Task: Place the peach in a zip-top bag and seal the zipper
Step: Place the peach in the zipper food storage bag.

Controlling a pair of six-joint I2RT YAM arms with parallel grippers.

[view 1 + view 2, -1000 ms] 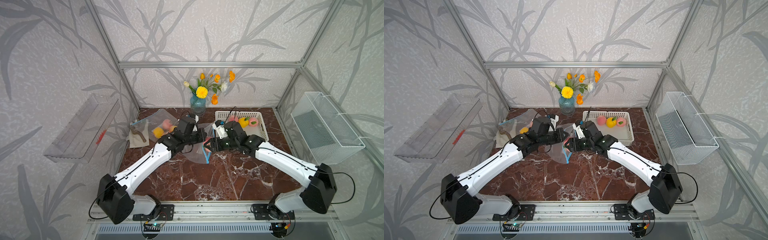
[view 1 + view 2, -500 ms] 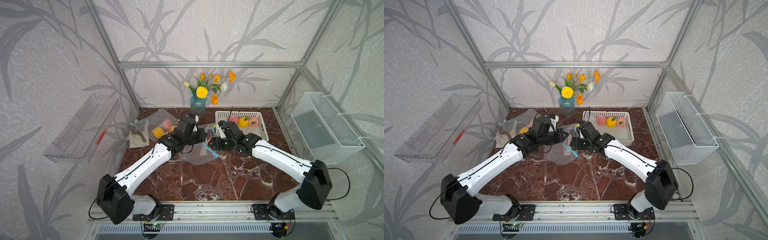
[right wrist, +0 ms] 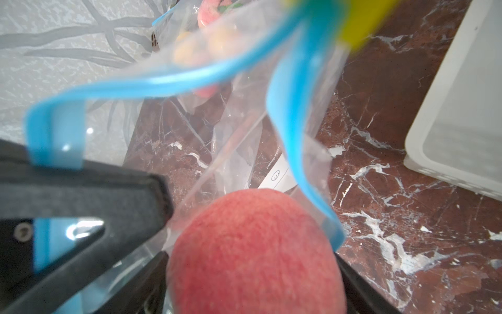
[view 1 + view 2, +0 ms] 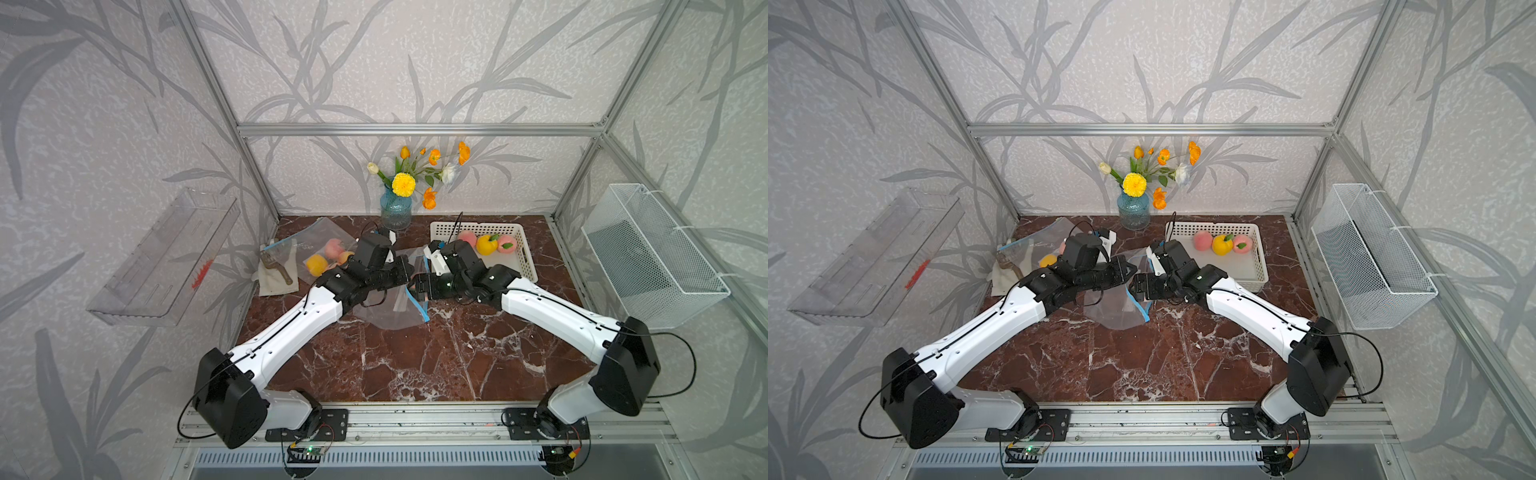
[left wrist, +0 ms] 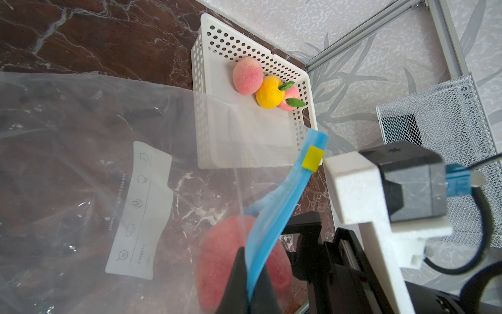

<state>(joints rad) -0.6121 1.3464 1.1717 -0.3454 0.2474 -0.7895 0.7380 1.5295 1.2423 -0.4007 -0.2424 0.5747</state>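
**Peach at the bag's mouth, zipper open**

The left end effector [image 5: 251, 261] is pinched tight on the blue zipper strip [image 5: 282, 206] of the zip-top bag [image 4: 386, 309]. It holds that edge lifted while the rest of the clear bag droops to the marble tabletop [image 4: 415, 365]. The strip's two sides bow apart into a loop, so the mouth gapes. The yellow slider [image 5: 312, 160] sits at the far end of the strip, away from the pinch.

The right end effector [image 4: 417, 287] meets the left one nose to nose over the middle of the tabletop. The peach [image 3: 255, 252] sits between its fingers, right at the opening. In the left wrist view the fruit shows red through the plastic (so at least part of it is behind the bag's wall), just beside the left fingertips. I cannot tell whether the right jaws press on the peach or merely flank it.

Behind the right arm stands a white perforated basket [image 4: 478, 226] with two pink peaches and a yellow fruit [image 4: 486, 244] huddled touching at its far end. On the left arm's side lies a second clear bag [image 4: 316, 237] with fruit inside. A blue glass vase [image 4: 395, 210] of flowers stands at the back wall between them.
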